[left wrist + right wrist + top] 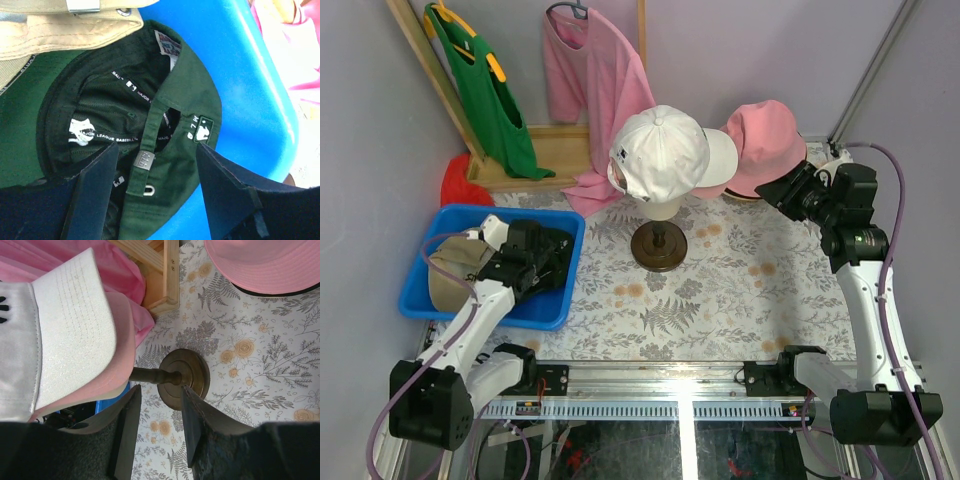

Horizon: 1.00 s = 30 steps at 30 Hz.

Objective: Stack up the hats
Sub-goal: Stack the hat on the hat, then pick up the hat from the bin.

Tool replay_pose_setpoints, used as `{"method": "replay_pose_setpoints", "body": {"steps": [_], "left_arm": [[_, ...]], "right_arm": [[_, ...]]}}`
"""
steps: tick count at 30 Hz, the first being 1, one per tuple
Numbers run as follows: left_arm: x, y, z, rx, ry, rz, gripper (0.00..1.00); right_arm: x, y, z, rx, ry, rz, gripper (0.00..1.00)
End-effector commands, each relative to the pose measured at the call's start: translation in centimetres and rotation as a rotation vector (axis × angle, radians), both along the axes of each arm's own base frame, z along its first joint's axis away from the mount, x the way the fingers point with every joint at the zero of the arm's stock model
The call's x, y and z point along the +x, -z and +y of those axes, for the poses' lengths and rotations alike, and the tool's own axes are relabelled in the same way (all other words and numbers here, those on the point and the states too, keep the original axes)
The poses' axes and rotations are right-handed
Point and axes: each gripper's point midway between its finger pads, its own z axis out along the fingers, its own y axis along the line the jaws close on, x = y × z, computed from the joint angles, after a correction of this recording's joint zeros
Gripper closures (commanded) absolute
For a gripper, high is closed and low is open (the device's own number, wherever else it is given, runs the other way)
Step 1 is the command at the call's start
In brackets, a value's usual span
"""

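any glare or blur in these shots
Top external: soft light but bright glare on the front metal rail, sharp throughout. Left wrist: dark green cap crisp with readable lettering, but the upper right corner is washed out. Right wrist: tablecloth sharp, near jaws dark and soft.

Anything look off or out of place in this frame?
Mostly the green cap: it lies upside down in the blue bin, lining and strap facing up, against the tan cap. The pink shirt also sags onto the table by the stand. Nothing looks spilled or damaged.
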Motion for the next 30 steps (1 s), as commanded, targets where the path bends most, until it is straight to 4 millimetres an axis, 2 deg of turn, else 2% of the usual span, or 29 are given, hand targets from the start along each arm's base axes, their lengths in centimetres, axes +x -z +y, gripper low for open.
{"method": "replay_pose_setpoints", "body": {"steps": [1,7,23,26,30], "left_arm": [[2.4,-1.4,1.3,0.001,-0.095,-0.178,0.38],[2.6,0.0,2.5,0.026,-0.164,-0.214,0.37],[5.3,0.7,3.1,0.031,-0.220,-0.357,0.38],[5.8,0.5,2.8,0.023,-0.211,-0.377,0.42],[6.7,0.8,2.2,0.019,-0.170,-0.371,0.54]], "right_arm": [[-0.2,-1.6,0.8,0.022,-0.038,-0.068,0.56],[-0.1,-2.0,1.1,0.033,-0.049,-0.084,0.56],[0.9,-1.6,1.4,0.035,-0.044,-0.112,0.56],[1.0,-1.6,1.3,0.030,-0.041,-0.111,0.56],[1.0,-1.3,1.2,0.024,-0.032,-0.105,0.57]]}}
